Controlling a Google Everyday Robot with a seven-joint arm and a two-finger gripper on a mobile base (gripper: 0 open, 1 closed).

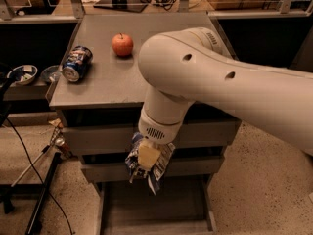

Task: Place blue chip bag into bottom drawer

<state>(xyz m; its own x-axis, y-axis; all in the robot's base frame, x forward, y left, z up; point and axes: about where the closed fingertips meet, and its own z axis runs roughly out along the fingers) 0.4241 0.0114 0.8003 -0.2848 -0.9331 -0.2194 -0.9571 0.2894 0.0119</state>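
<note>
Above open bottom drawer (171,213), in front of cabinet (93,137), end effector (148,161) is clamped on blue chip bag (164,166); should lower nearer drawer floor & keep centred b4 release.

The gripper (146,159), cream-yellow at its fingers, hangs in front of the cabinet's lower drawers, above the bottom drawer (151,210), which is plain dull grey. It clasps the blue chip bag (162,169), dark blue foil with white patches of print. The arm (220,84) is glossy off-white, dotted with a few dark holes. The cabinet top (107,82) is matte grey. On it, the apple (122,44) is red-orange, and the soda can (77,63) is blue with white and silver markings. The floor (264,190) is beige and speckled.
</note>
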